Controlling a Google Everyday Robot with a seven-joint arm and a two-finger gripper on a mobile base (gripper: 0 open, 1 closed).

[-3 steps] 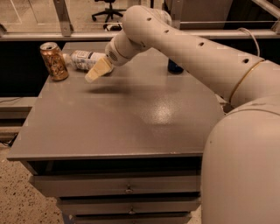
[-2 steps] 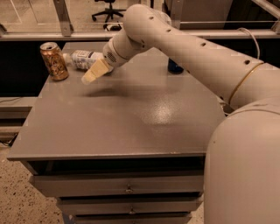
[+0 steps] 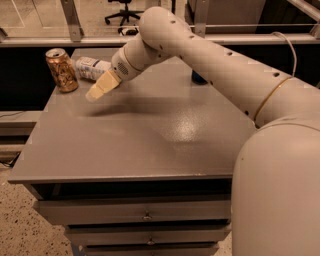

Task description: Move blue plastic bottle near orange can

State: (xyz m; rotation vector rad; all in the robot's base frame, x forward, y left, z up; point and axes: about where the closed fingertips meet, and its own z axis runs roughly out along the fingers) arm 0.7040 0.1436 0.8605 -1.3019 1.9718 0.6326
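End effector (image 3: pixel 95 93) hangs by blue plastic bottle (image 3: pixel 92 68) beside orange can (image 3: pixel 61 70).

This looks like an office or a lab. A grey metal cabinet (image 3: pixel 150 150) with shallow drawers (image 3: pixel 125 212) stands on a speckled hard floor (image 3: pixel 30 230). At the far side are metal-framed glass panels (image 3: pixel 30 15), with a wheeled chair (image 3: pixel 122 10) beyond them. The robot's gripper (image 3: pixel 97 90) hangs over the cabinet's far left part.
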